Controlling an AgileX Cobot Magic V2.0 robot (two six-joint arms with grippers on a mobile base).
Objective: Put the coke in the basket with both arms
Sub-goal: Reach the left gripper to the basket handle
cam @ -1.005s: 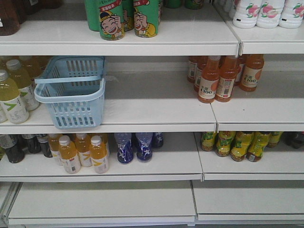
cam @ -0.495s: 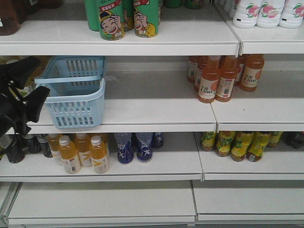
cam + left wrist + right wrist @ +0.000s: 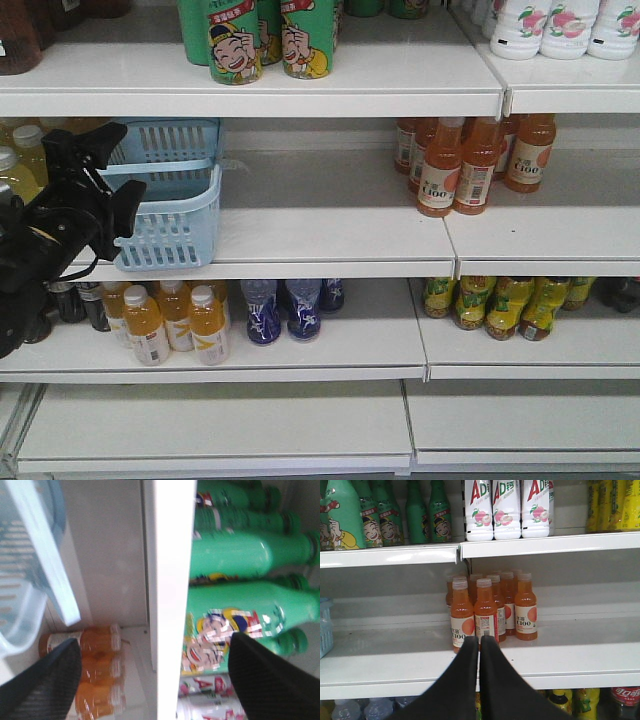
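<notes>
While the left black pointed tool (image 3: 155, 642) hangs spread apart near the pale blue slotted plastic basket (image 3: 170, 235), the right tool (image 3: 479, 639) is pressed together, empty. Approach seems in hand: the red-labelled plastic coke bottle (image 3: 625, 696) stands on a lower shelf (image 3: 530, 355), so the right tool must drop and open.
</notes>
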